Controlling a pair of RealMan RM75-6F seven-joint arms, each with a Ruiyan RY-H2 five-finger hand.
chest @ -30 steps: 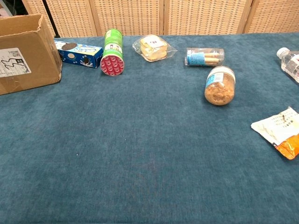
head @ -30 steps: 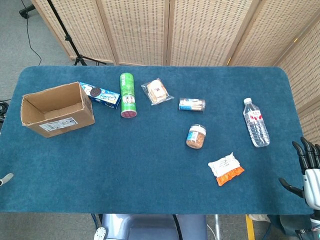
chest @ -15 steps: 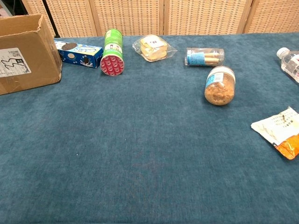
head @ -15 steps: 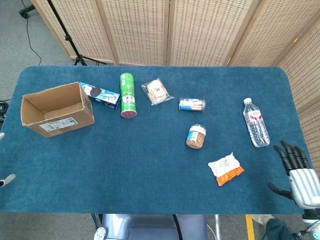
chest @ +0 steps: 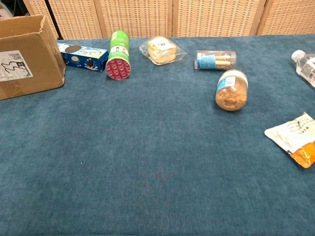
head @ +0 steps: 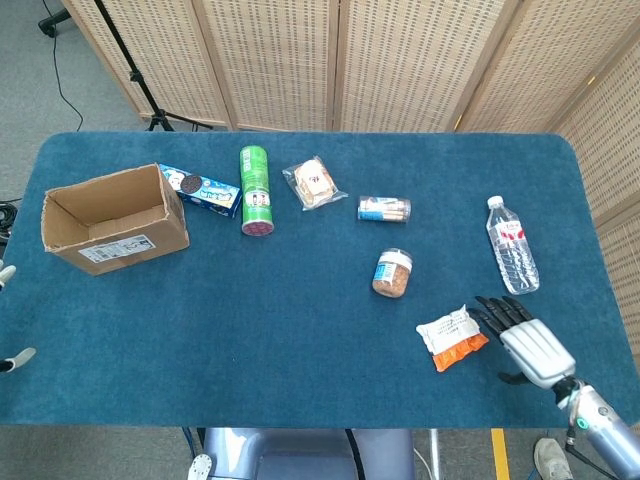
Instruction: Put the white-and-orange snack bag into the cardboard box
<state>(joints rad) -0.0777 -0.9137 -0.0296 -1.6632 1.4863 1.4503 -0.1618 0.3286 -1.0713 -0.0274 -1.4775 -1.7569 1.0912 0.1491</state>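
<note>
The white-and-orange snack bag [head: 451, 337] lies flat on the blue table near the front right; the chest view shows the snack bag [chest: 294, 138] at its right edge. The cardboard box [head: 113, 219] stands open-topped at the far left, and the cardboard box [chest: 27, 55] fills the upper left of the chest view. My right hand [head: 527, 339] hovers just right of the bag, its dark fingers spread and pointing toward it, holding nothing. Of my left hand [head: 8, 318] only a sliver shows at the left edge, too little to read.
Between box and bag lie a blue cookie box [head: 200, 190], a green can [head: 256, 190], a clear sandwich packet [head: 314, 182], a small tube [head: 384, 209] and a jar [head: 392, 273]. A water bottle [head: 513, 245] lies behind my right hand.
My right hand has moved in from the table's right edge toward the left, ending beside the snack bag. The objects have not shifted.
</note>
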